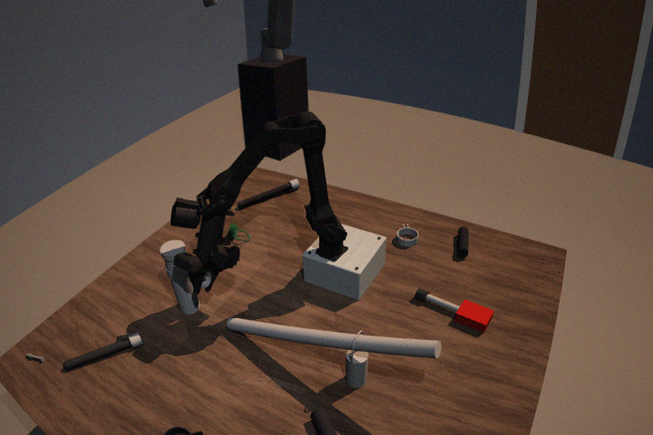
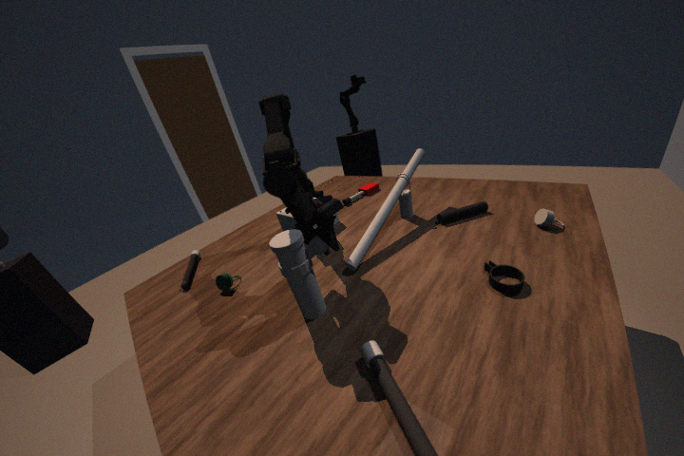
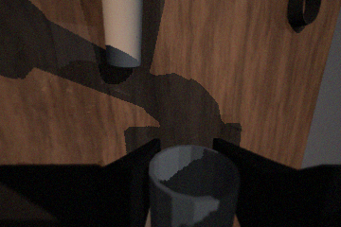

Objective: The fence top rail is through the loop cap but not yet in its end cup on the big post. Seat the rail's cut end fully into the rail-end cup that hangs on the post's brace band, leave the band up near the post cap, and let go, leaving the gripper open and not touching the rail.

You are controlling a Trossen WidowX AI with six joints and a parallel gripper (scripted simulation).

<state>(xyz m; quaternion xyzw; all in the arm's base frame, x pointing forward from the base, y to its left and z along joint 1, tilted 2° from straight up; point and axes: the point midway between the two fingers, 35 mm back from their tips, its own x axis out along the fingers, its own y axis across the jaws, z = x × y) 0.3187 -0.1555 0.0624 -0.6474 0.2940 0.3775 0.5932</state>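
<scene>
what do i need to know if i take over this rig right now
Gripper: shut on the grey rail-end cup, beside the big post.
Post: upright; brace band appears to sit just below the post cap.
Top rail: through the loop cap on the short post; its cut end lies apart from the cup.
Done: rail threaded.
Left: seat the cut end in the cup, keep the band high, open and back off.
</scene>
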